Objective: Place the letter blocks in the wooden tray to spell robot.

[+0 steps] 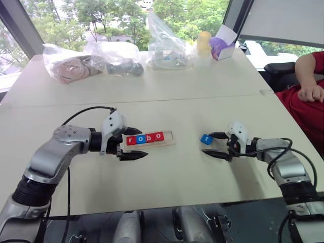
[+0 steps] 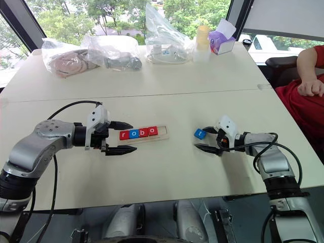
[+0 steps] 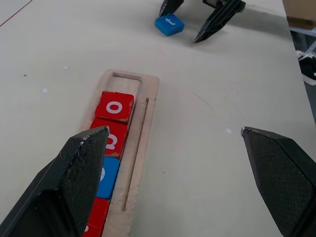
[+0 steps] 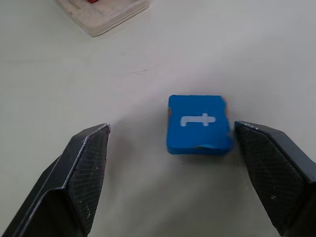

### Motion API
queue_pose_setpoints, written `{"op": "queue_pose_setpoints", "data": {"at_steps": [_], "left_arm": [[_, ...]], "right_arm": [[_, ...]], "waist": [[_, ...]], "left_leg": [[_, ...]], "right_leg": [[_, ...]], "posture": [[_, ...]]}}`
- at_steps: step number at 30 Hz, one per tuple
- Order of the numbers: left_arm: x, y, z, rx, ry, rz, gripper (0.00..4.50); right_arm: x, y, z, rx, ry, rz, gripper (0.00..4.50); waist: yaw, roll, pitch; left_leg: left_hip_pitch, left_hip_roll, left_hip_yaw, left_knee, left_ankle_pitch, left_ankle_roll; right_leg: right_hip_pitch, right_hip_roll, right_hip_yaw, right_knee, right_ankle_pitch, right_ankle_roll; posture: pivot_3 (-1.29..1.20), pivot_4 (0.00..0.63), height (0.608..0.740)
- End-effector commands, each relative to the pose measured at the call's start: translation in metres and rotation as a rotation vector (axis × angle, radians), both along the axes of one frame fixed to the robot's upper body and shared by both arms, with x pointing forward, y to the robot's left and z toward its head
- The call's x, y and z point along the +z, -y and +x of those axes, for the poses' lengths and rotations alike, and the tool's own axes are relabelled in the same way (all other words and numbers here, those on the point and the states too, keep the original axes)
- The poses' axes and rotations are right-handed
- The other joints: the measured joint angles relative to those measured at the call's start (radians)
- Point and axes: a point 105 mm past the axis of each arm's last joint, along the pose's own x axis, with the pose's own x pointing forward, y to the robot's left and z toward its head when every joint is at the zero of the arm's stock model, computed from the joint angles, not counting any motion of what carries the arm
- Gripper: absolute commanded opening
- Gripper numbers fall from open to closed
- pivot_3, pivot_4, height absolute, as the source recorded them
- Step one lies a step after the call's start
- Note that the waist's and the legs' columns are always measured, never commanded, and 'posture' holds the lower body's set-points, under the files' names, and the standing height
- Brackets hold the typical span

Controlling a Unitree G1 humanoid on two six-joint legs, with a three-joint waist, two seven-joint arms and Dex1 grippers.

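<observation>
The wooden tray [image 1: 171, 140] lies on the table left of centre. Red r [image 1: 130, 140], blue o [image 1: 140, 139], red b [image 1: 150, 137] and red o [image 1: 159, 135] sit in its slot, and the right-end space is bare. My left gripper [image 1: 140, 143] is open around the tray's left end, one finger [image 3: 81, 173] over the blocks. A blue t block [image 4: 198, 124] lies flat on the table right of the tray. My right gripper [image 4: 172, 126] is open around it, the block close to one finger [image 4: 271, 168].
Clear plastic bags [image 1: 96, 59] with items, a yellow-capped bottle [image 1: 203, 48] and a purple box [image 1: 223, 46] stand along the table's far side. A person in red [image 1: 306, 96] sits at the right edge. A seam [image 1: 202, 98] crosses the table.
</observation>
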Motion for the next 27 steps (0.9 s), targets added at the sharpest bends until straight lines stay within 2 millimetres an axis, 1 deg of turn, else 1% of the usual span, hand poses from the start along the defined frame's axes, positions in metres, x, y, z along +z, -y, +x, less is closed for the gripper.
{"op": "queue_pose_setpoints", "data": {"at_steps": [1,5,6,8,11,12,15,16,19,22,25,27], "left_arm": [[0.008,0.001,0.001,-0.010,0.046,-0.008,4.50],[0.007,0.001,0.002,-0.007,0.052,0.008,4.50],[0.006,0.001,0.002,-0.008,0.052,0.009,4.50],[0.006,0.001,0.002,-0.010,0.053,0.009,4.50],[0.007,0.001,0.002,-0.010,0.054,0.008,4.50],[0.007,0.001,0.002,-0.010,0.055,0.008,4.50],[0.009,0.001,0.002,-0.012,0.056,0.006,4.50],[0.010,0.000,0.002,-0.014,0.053,0.003,4.50],[0.012,-0.004,-0.004,-0.037,0.036,0.005,4.50],[0.009,-0.011,-0.013,-0.071,0.013,0.039,4.50],[0.012,-0.020,-0.011,-0.049,0.025,0.061,4.50],[0.014,-0.027,-0.008,-0.012,0.037,0.070,4.50]], "right_arm": [[0.007,-0.003,0.003,-0.035,0.039,0.015,4.16],[0.005,-0.005,0.007,-0.086,0.045,0.045,4.16],[0.002,-0.005,0.007,-0.092,0.043,0.040,3.93],[-0.001,-0.005,0.005,-0.097,0.042,0.040,3.28],[-0.004,-0.005,0.003,-0.098,0.036,0.044,1.82],[-0.004,-0.005,0.002,-0.099,0.036,0.044,1.21],[0.002,-0.007,0.005,-0.097,0.065,0.042,1.19],[0.009,-0.012,0.006,-0.075,0.088,0.053,1.19],[0.033,-0.035,0.007,0.059,0.125,0.088,1.19],[0.047,-0.063,0.010,0.219,0.126,0.086,1.19],[0.050,-0.085,0.013,0.337,0.113,0.073,1.19],[0.048,-0.099,0.018,0.403,0.105,0.046,1.19]], "waist": [[0.001,0.000,0.000],[0.000,0.000,0.000],[0.000,0.000,0.000],[0.001,0.000,0.000],[0.002,0.000,0.000],[0.002,0.000,0.000],[0.002,0.000,0.000],[0.001,0.000,0.000],[-0.003,0.000,0.000],[-0.011,0.000,0.000],[-0.006,0.000,0.000],[-0.001,0.000,0.000]], "left_leg": [[0.000,0.000,0.000,0.000,0.000,0.000],[0.000,0.000,0.000,0.000,0.000,0.000],[0.000,0.000,0.000,0.000,0.000,0.000],[0.000,0.000,0.000,0.000,0.000,0.000],[0.000,0.000,0.000,0.000,0.000,0.000],[0.000,0.000,0.000,0.000,0.000,0.000],[0.000,0.000,0.000,0.000,0.000,0.000],[0.000,0.000,0.000,0.000,0.000,0.000],[0.000,0.000,0.000,0.000,0.000,0.000],[0.001,0.000,0.001,0.000,0.000,0.000],[0.001,0.000,0.000,0.000,0.000,0.000],[0.001,0.000,0.000,0.000,0.000,0.000]], "right_leg": [[0.000,0.000,0.000,0.000,0.000,0.000],[0.000,0.000,0.000,0.000,0.000,0.000],[0.000,0.000,0.000,0.000,0.000,0.000],[0.000,0.000,0.000,0.000,0.000,0.000],[0.000,0.000,0.000,0.000,0.000,0.000],[0.000,0.000,0.000,0.000,0.000,0.000],[0.000,0.000,0.000,0.000,0.000,0.000],[0.000,0.000,0.000,0.000,0.000,0.000],[0.000,0.000,0.000,0.000,0.000,0.000],[-0.001,0.001,0.001,0.003,0.000,0.000],[-0.002,0.001,0.000,0.005,0.000,0.000],[-0.002,0.001,0.000,0.005,0.000,0.000]], "posture": [[0.00,0.150,0.740],[0.00,0.150,0.740],[0.00,0.150,0.740],[0.00,0.150,0.740],[0.00,0.150,0.740],[0.00,0.150,0.740],[0.00,0.150,0.740],[0.00,0.150,0.740],[0.00,0.150,0.740],[0.00,0.150,0.740],[0.00,0.150,0.740],[0.00,0.150,0.740]]}}
